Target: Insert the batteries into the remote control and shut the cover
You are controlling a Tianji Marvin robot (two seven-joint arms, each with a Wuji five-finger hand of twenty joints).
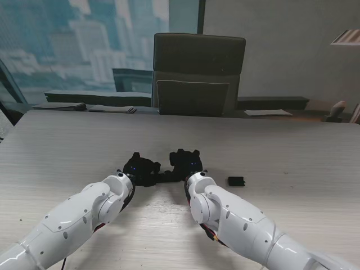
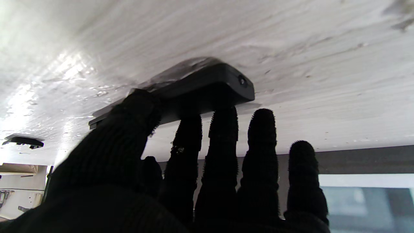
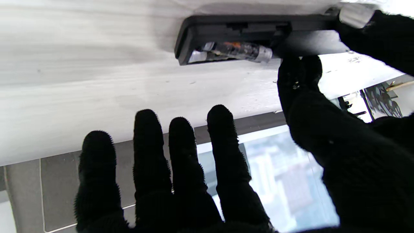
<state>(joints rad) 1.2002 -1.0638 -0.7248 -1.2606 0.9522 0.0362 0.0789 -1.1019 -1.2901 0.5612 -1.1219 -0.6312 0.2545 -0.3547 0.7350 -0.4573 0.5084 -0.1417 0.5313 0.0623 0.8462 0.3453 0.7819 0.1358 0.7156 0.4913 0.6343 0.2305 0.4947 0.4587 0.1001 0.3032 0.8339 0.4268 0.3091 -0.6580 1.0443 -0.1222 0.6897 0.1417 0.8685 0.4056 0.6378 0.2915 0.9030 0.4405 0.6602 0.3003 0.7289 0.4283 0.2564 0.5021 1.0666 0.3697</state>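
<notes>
**Both hands at the remote, battery bay uncovered**

Here the left hand (image 1: 142,169) lies on the remote control (image 2: 207,87), thumb on one long edge and two fingertips (image 2: 223,119) touching the other, so it grips the body against the pale wood surface (image 1: 281,146). The right hand (image 1: 187,161) holds nothing that can be seen: four fingers (image 3: 181,142) spread and straight, the thumb reaching in beside the open compartment. One battery (image 3: 233,51) lies in that bay, its wrapper showing orange and dark print too blurred to read. No brand or lettering can be made out on the remote.

The remote sits between the two hands, near the middle of the surface and close to me. Just right of the right hand, apart from it, lies a small black piece, likely the cover (image 1: 236,181). An office chair (image 1: 198,73) stands past the far edge. The surface is bare on both sides and toward the far edge; the forearms crowd the near side.
</notes>
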